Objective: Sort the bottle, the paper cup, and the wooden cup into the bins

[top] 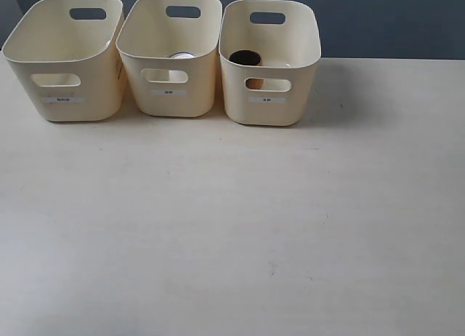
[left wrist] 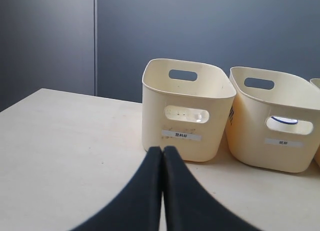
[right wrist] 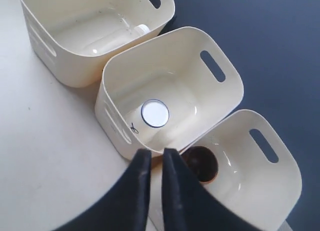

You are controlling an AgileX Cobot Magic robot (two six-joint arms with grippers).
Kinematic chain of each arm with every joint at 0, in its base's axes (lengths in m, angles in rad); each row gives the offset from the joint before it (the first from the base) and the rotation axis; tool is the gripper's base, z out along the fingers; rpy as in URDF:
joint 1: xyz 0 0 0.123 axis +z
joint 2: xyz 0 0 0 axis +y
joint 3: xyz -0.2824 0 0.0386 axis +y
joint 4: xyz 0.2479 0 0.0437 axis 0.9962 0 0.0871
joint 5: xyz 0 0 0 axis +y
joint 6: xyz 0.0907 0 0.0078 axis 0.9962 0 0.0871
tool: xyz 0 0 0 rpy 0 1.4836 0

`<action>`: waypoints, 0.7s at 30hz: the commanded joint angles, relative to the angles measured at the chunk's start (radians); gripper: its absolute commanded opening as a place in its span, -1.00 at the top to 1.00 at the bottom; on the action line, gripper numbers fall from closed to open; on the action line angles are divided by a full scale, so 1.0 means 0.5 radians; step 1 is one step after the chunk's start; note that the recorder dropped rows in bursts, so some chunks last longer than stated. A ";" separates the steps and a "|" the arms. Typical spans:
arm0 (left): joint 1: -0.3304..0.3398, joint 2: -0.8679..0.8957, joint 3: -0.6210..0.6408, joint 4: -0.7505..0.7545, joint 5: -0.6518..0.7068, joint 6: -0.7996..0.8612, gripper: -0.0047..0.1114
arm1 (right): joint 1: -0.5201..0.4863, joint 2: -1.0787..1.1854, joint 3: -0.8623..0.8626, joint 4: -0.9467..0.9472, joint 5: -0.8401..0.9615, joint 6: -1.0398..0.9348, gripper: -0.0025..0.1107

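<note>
Three cream bins are lined up across the top of the exterior view on a pale table (top: 218, 227), so here's where everything is found. The wooden cup (top: 245, 58) is seen upright inside the upper-right bin (top: 269, 114), its brown side showing through the front handle cutout. The paper cup (right wrist: 155, 113) is parked in the middle bin (top: 171, 107), only its white rim being caught from the exterior view. The bottle (right wrist: 120, 31) is spotted only from the right wrist view, lying on its side in the end bin beyond the paper cup's, which is the upper-left bin (top: 73, 103).

The left gripper (left wrist: 162, 148) is seen pressed fully together, nothing held, low over the table in front of the bins. The right gripper (right wrist: 156, 153) is held above the bins with just a narrow gap left and nothing in it.
</note>
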 commanded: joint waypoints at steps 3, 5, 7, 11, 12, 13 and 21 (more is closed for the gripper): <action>-0.009 -0.008 0.000 0.019 -0.008 -0.002 0.92 | -0.004 -0.183 -0.009 0.004 0.085 -0.079 0.97; -0.009 -0.008 0.000 0.059 -0.008 -0.002 0.92 | -0.004 -0.250 -0.005 0.000 0.085 -0.079 0.97; -0.009 -0.008 0.000 0.059 -0.008 -0.002 0.92 | -0.004 -0.323 -0.005 0.000 0.085 -0.079 0.97; -0.009 -0.008 0.000 0.059 -0.008 -0.002 0.92 | -0.004 -0.471 -0.005 -0.015 0.085 -0.074 0.97; -0.009 -0.008 0.000 0.059 -0.008 -0.002 0.92 | -0.004 -0.511 -0.005 -0.034 0.085 -0.074 0.97; -0.009 -0.008 0.000 0.059 -0.008 -0.002 0.92 | -0.004 -0.544 -0.005 -0.051 0.085 -0.074 0.97; -0.009 -0.008 0.000 0.059 -0.008 -0.002 0.92 | -0.004 -0.932 0.055 -0.284 0.085 -0.056 0.97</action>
